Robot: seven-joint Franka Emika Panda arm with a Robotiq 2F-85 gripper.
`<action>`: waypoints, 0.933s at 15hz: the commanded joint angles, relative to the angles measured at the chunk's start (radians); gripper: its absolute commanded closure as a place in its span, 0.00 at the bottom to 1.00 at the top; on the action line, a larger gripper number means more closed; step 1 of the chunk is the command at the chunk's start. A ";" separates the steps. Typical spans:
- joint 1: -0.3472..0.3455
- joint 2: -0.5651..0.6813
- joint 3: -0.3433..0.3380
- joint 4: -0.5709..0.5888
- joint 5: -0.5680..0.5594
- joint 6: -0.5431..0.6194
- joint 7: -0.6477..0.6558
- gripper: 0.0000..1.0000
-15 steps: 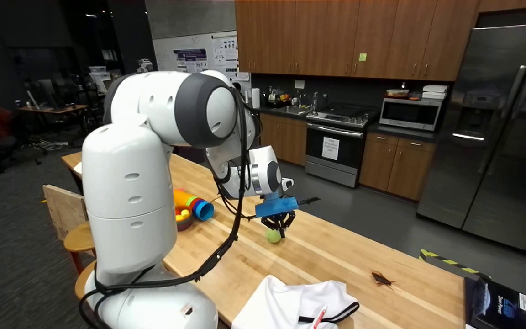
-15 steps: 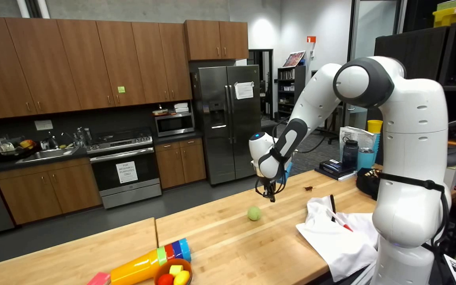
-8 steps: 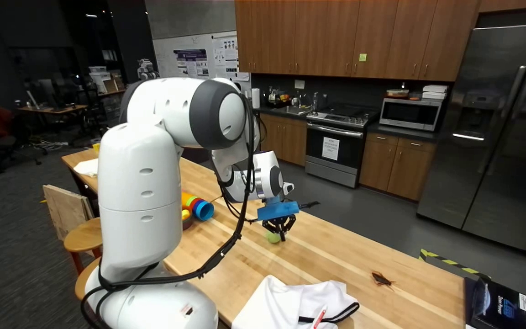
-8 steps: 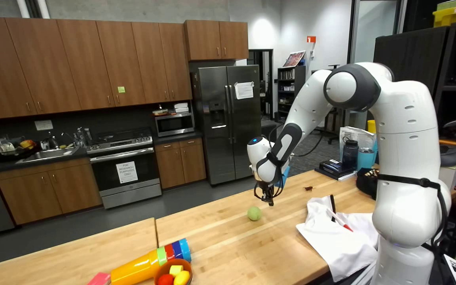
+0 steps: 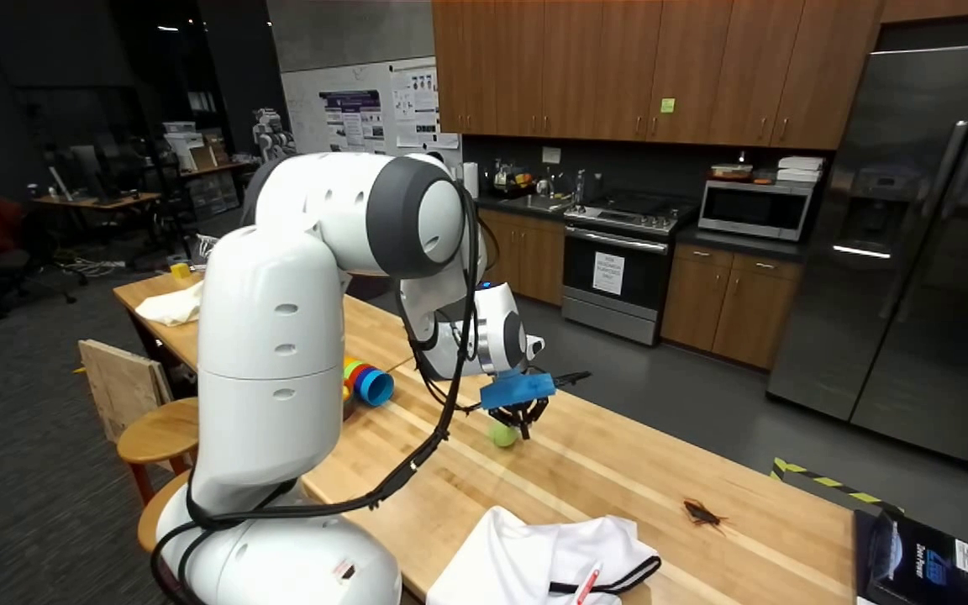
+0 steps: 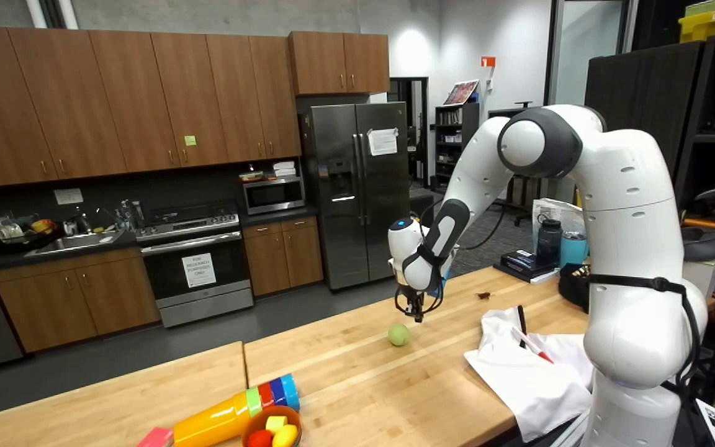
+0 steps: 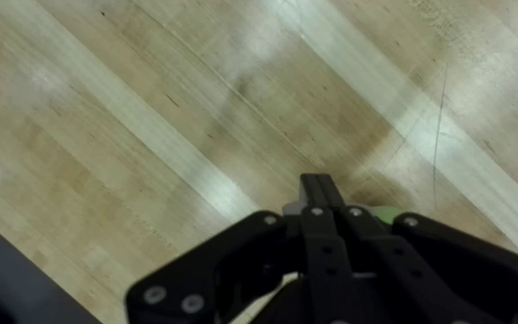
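Observation:
My gripper (image 7: 316, 177) is shut, its two black fingers (image 7: 310, 191) pressed together with nothing between them. It points down over the wooden table (image 6: 357, 397). Closest to it is a light green ball (image 6: 398, 334) resting on the tabletop. In an exterior view the fingertips hang just above and to the right of the ball, with a gap showing. From the opposite angle, the ball (image 5: 502, 434) appears beside the fingertips, partly covered by the gripper. The wrist view shows only a sliver of the ball (image 7: 386, 211) behind the right finger; the rest is hidden.
A white cloth (image 5: 518, 559) with a red-and-white marker (image 5: 587, 582) lies near the arm's base. A brown insect figure (image 5: 704, 513) and a black box (image 5: 925, 559) are farther along. Colourful stacked cups (image 6: 221, 419) lie by a bowl (image 6: 250, 427) of toy pieces.
The arm's elbow and upper links have swung over and lowered. My gripper has shifted slightly closer to the ball, staying shut. The ball has not moved.

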State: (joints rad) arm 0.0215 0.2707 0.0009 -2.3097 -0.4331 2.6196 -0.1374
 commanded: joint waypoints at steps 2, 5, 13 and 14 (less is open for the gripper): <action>0.027 0.036 -0.034 0.022 -0.034 0.059 0.039 1.00; 0.050 0.051 -0.060 0.030 -0.065 0.084 0.070 1.00; 0.119 0.099 -0.115 0.069 -0.201 0.106 0.205 1.00; 0.119 0.101 -0.111 0.071 -0.197 0.105 0.209 1.00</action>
State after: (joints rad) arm 0.1188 0.3529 -0.0901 -2.2593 -0.5970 2.7142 0.0292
